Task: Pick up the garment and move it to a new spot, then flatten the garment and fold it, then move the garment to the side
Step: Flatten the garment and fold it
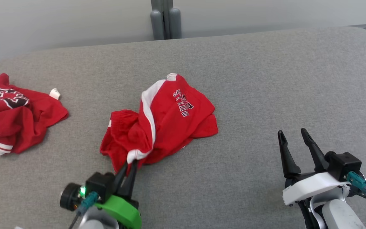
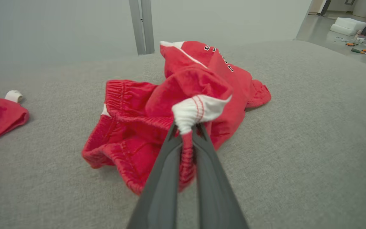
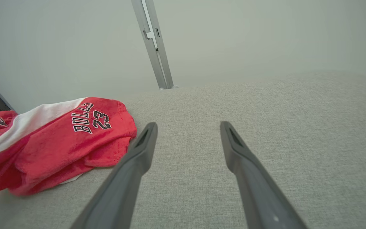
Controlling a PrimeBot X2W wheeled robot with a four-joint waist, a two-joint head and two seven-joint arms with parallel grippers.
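The left gripper (image 1: 129,164) is clamped on the white-trimmed hem corner of the red shorts (image 1: 170,117), at the garment's near edge. The shorts lie crumpled at the centre of the grey padded surface (image 1: 265,79). Their long axis runs diagonally from the gripper toward the far right, with the lettered leg farthest and the elastic waistband at left. The right gripper (image 1: 292,133) stands fully spread, holding nothing, well apart to the right. A second red garment (image 1: 11,117) lies at far left.

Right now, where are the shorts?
Head view: the red shorts lie centrally on the grey surface, near corner pinched in the left gripper; a red shirt lies further left.
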